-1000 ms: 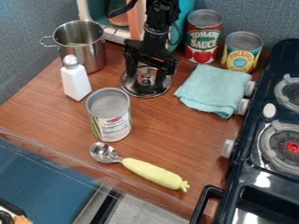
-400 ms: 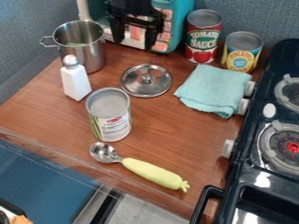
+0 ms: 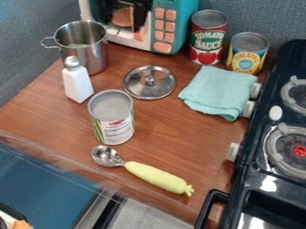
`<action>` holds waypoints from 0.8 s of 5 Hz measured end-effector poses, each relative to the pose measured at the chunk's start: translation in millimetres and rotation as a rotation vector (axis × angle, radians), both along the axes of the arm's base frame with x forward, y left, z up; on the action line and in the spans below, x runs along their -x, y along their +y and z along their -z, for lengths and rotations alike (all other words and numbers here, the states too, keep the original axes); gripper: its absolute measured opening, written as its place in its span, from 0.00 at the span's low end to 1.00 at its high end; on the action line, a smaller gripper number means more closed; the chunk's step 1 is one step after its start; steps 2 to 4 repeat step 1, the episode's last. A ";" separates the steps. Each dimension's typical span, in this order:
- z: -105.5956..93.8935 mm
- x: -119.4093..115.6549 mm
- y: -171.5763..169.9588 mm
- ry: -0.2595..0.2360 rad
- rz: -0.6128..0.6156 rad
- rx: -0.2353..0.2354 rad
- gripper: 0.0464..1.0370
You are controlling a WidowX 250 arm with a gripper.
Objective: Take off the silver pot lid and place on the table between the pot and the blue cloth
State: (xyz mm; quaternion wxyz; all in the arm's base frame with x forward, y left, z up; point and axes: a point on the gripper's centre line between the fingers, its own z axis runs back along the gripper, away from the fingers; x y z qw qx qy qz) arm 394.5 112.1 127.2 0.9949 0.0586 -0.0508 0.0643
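The black gripper is at the top edge, in front of the toy microwave, its fingers apart with nothing between them. Well below it, the silver lid lies flat on the wooden table, knob up. To the lid's left stands the silver pot, uncovered, with something green inside. A folded light blue cloth rests to the right of the lid, with a narrow strip of table between them.
A white shaker stands beside the pot, and an open-topped-looking can is below the lid. Nearer the front lies a scoop with a yellow-green handle. Two cans stand behind the cloth. The stove borders the right side.
The gripper was down over the lid and has moved up and back, away from it. The lid stayed where it was on the table.
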 end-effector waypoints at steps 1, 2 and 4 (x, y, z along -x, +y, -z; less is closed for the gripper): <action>-13.3 2.0 11.7 -0.003 -0.001 0.024 0.96; -13.3 2.0 11.7 -0.003 -0.001 0.024 0.96; -13.3 2.0 11.7 -0.003 -0.001 0.024 0.96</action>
